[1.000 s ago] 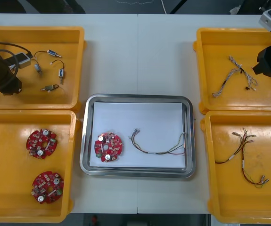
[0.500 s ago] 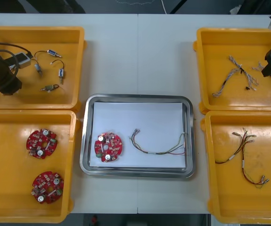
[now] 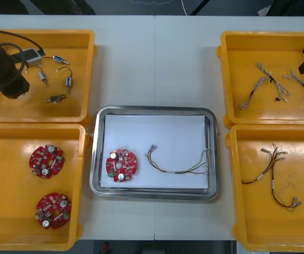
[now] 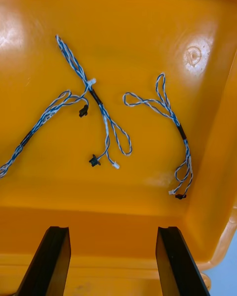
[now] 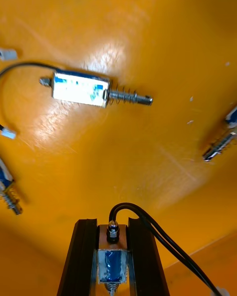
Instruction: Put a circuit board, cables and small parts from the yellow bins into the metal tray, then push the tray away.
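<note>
Small metal part (image 5: 112,264) tight between left jaws — four more loose nearby; right jaws wide, empty.

Flat black fingers (image 4: 49,261) (square-tipped) on bulky dark arms (image 3: 1,71), the left grey-capped.

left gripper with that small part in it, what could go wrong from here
1. The left gripper is shut on a small metal part near its fingertips; the part could twist or slip in transit.
2. Its black lead loops out sideways and may catch the yellow bin wall.
3. The metal tray already holds a circuit board and a cable; a drop could land on them.
The right gripper hangs open over the far right bin.
</note>
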Available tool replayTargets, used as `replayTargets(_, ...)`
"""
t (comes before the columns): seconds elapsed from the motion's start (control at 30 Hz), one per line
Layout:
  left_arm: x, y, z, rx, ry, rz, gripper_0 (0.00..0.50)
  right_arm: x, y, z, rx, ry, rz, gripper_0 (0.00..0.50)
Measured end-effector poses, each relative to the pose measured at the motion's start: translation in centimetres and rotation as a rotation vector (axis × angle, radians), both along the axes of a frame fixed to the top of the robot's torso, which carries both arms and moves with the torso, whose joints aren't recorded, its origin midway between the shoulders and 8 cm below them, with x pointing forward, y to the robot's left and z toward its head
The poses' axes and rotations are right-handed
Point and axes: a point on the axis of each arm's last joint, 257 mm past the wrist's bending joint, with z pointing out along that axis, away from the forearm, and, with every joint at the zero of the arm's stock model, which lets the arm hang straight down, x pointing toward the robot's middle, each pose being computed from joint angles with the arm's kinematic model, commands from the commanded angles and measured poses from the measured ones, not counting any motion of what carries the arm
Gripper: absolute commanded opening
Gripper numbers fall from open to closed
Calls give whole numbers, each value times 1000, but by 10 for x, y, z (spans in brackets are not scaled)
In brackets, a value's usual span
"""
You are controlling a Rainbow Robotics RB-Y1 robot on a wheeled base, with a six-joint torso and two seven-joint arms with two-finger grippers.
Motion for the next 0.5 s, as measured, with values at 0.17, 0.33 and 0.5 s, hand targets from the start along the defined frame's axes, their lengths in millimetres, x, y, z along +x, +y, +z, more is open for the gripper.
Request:
replayTargets(0.17,-12,-23,21,28,19,-59,0,11,-6,-5,13,-27,-16,500)
replayTargets(0.33,-27,-52,45,4,14,-8,0,20,-12,-11,22,-52,-29,500)
replayTargets(0.5,-41,-86,58,-126,-12,201,0,30,-18,-15,34,-78,-47,500)
